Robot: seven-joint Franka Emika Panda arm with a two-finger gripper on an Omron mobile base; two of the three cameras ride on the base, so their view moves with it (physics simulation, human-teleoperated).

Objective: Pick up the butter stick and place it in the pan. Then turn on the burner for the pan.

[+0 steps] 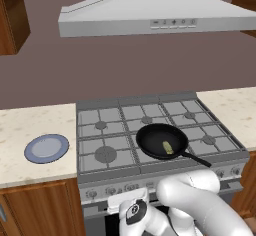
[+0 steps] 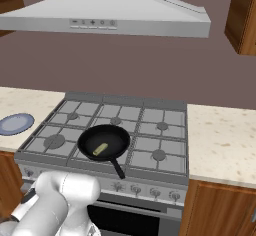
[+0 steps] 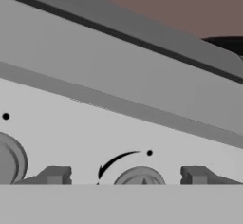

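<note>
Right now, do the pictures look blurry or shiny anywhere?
Left base view: even soft light, no glare; the butter sits clear in the black pan, the edges a bit soft. Right base view: same flat light, faint shade under the hood. Hand view: very close to the stove front, grey and soft, a knob between the open finger tips.

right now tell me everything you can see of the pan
The pan is round, black and shallow-sided, with a long straight black handle pointing toward the stove's front edge. It sits flat on the grate of the stove, front middle. A small pale-yellow butter stick lies inside it. No flame shows.
</note>
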